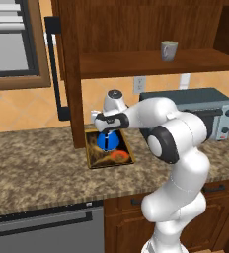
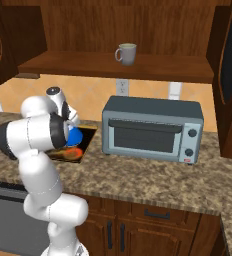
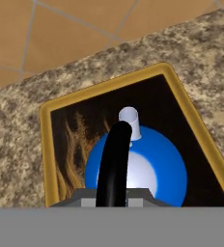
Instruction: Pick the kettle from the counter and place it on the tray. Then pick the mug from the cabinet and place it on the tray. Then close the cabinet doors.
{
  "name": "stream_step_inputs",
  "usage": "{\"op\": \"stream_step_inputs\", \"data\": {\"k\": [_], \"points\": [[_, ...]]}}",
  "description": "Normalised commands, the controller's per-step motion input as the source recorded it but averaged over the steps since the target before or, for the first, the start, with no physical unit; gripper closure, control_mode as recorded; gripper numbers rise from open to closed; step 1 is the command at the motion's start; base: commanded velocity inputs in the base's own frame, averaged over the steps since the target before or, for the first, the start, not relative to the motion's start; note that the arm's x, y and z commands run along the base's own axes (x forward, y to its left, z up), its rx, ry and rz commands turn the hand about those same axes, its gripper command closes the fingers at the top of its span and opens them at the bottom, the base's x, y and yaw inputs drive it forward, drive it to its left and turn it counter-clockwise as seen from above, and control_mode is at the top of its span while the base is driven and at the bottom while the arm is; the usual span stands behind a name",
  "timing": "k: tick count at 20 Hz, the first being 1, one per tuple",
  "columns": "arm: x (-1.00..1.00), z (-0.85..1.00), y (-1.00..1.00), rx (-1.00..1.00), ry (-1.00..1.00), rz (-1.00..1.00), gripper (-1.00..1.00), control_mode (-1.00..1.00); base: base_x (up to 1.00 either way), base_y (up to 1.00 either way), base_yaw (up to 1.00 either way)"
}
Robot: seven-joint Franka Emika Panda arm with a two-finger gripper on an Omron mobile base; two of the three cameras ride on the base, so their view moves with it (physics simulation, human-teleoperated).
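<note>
The gripper (image 1: 109, 132) hung directly over the tray (image 1: 91, 157), its jaws drawn narrow around the black arched handle of the kettle (image 1: 107, 141). In the hand view that handle rose as a dark bar straight up between the finger tips, which suggested the grip was taken at the top of the arch so the round blue body would hang level beneath the hand rather than tip.

The kettle sat immediately below the claw, inside the tray's golden rim — its blue body (image 3: 147, 169) covered much of the dark printed floor, with the pale spout pointing toward the far edge of the tray (image 3: 104, 86). Whether the base was already resting on the tray or held just clear of it could not be told from these views. From the right base view the kettle (image 2: 75, 135) was half hidden behind the arm's own elbow, with the orange swirl of the tray (image 2: 90, 136) showing beside it.

The tray lay on the counter (image 1: 32, 168) close to the foot of the cabinet (image 1: 136, 29), a sensible spot, since the next item had to come down from the shelf above. The mug (image 1: 169, 50) stood upright on that shelf, well apart from the hand and untouched. A cabinet door (image 1: 72, 74) stood swung open at the left. To the right of the tray sat a grey toaster oven (image 2: 153, 127), near enough that a lift toward the shelf would probably call for some care.
</note>
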Motion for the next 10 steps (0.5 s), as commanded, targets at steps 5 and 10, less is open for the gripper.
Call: {"op": "stream_step_inputs", "data": {"k": [5,10], "points": [[0.08,-0.1,0.0,0.0,0.0,0.0,1.0,-1.0,0.0,0.0,0.0],[0.0,-0.05,0.0,0.0,0.0,0.0,-1.0,-1.0,0.0,0.0,0.0]]}}
